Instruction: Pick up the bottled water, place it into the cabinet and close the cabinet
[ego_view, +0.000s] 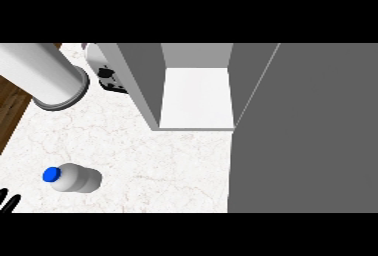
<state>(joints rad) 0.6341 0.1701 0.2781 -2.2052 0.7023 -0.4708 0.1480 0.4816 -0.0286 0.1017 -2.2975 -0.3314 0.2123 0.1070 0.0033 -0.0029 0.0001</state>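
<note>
Looking down at a white marble counter (148, 150), I see only the black fingertips of my left hand (7, 201) at the lower left edge, pointing up, spread apart and holding nothing. The bottled water (77, 179), a pale bottle whose blue cap (51, 174) is towards the left, sits on the counter near that hand but apart from it. The cabinet (196, 95) is well away at the upper middle, its white inside showing and its grey door (303, 130) swung open across the right side.
</note>
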